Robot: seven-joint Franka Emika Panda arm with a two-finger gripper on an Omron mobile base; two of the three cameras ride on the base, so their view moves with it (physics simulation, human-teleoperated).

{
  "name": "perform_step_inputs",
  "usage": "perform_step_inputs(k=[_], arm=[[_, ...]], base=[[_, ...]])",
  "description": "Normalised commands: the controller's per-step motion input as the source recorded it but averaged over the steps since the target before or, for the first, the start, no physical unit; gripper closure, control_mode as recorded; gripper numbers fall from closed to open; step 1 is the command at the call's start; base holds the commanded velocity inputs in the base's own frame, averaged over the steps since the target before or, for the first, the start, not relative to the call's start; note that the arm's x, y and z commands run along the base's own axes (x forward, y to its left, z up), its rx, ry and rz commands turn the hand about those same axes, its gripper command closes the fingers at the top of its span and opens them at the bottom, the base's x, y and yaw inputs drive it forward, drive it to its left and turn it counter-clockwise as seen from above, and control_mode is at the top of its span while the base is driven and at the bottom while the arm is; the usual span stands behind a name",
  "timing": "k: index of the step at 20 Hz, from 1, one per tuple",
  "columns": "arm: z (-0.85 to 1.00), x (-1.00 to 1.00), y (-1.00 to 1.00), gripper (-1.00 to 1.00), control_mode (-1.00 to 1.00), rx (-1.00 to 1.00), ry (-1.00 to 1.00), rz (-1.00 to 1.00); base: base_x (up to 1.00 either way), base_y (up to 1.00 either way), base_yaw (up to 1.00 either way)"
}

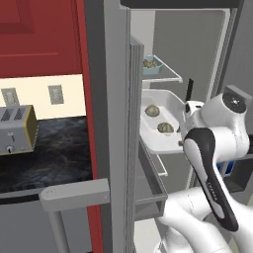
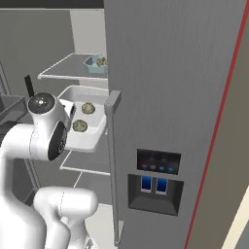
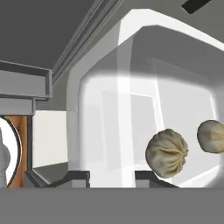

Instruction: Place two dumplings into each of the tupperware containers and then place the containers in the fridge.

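**Inside the fridge: one container shelved, the second at the door**

Inside the fridge (image 1: 111, 99), whose thick grey door stands open, the pale blue container (image 1: 152, 65) already sits on the upper shelf (image 1: 170, 75) with olive-brown dumplings in it; how many cannot be counted from here. Below that shelf, the white container (image 1: 163, 116) is carried at the fridge's opening with two dumplings in it, one (image 1: 152, 110) deeper toward the fridge and one (image 1: 165, 127) closer to the arm. The pincer (image 3: 112, 177) pinches the near rim of this white container, its two dark tips either side of the wall, jaws narrowly set on it.

By the look of things, the filling step is finished for the white container and likely for the blue one. What seems left is setting the white container down on a shelf below the blue one, letting go and backing the arm out of the fridge. The container appears to overhang the lower shelf edge, so it probably wants pushing further in before release.
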Motion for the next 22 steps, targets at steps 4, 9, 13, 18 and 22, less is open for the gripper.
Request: perform_step_inputs(k=[4,9,13,18,22], arm=[[0.0,0.62,0.0,1.0,-1.0,0.02,-0.02,0.05],[0.0,0.55,0.0,1.0,-1.0,0.0,0.05,0.0],[0.0,0.72,0.0,1.0,-1.0,0.0,0.12,0.0],[-0.06,0.75,0.0,1.0,-1.0,0.0,0.0,0.0],[-0.15,0.62,0.02,1.0,-1.0,0.0,0.0,0.0]], base=[[0.0,0.0,0.0],[0.0,0.0,0.0],[0.0,0.0,0.0],[0.0,0.0,0.0],[0.0,0.0,0.0]])
